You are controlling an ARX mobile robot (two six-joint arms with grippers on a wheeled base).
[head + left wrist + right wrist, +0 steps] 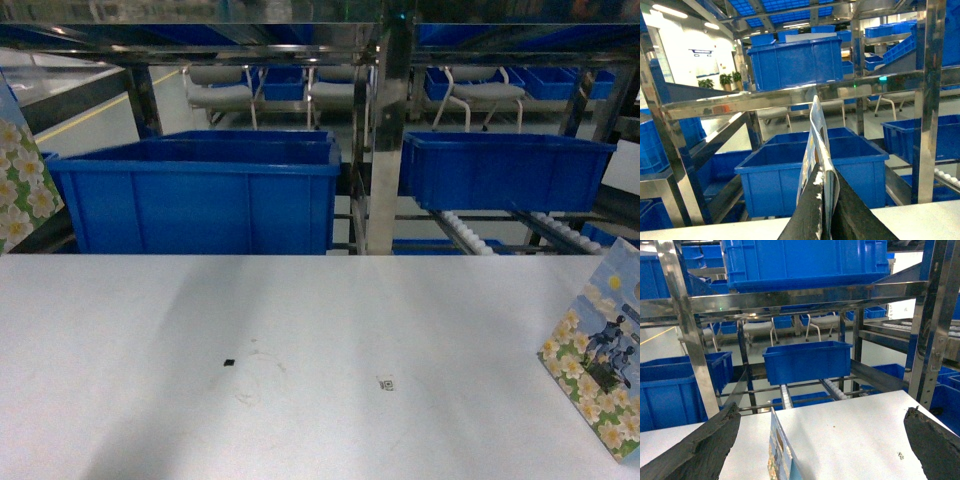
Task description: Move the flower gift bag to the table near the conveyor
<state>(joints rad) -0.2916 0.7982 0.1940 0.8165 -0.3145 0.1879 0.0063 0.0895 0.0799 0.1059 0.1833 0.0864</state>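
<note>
Two flower gift bags show in the head view. One flower gift bag point(20, 175) hangs at the left edge, cut off by the frame. My left gripper point(826, 176) is shut on that bag's side, which stands up thin between the black fingers point(807, 212). A second flower gift bag point(598, 365) stands upright on the white table point(300, 340) at the right. My right gripper point(822, 410) is open and wide, with this bag point(780, 452) low between its fingers point(700, 447), nearer the left one and not touching. Behind the table runs the conveyor point(468, 233) with white rollers.
Large blue bins point(200, 195) point(505, 170) sit on the steel rack right behind the table's far edge. A steel upright point(380, 130) stands at the middle. Two tiny black marks point(229, 362) lie on the table top. Chairs point(470, 95) stand beyond the rack.
</note>
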